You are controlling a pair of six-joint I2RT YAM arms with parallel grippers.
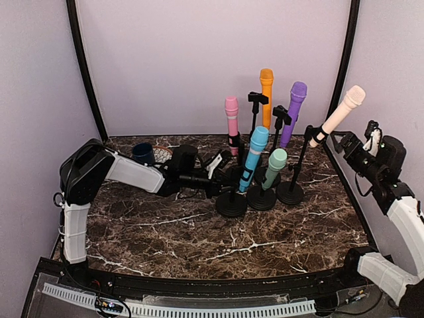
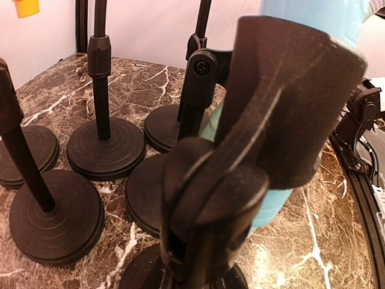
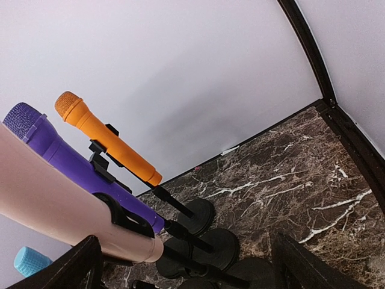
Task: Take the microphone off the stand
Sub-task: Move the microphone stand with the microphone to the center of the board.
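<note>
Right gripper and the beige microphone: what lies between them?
Nothing. The right wrist view shows the beige microphone directly ahead of the open right gripper, the stretch between them bare.

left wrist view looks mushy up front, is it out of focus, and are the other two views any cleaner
Left wrist: the big black shape up close, in front of the blue microphone, is soft; the stand base behind is sharper. Right wrist: the near beige microphone is soft, the orange microphone crisp. Top external: even light, sharp throughout.
</note>
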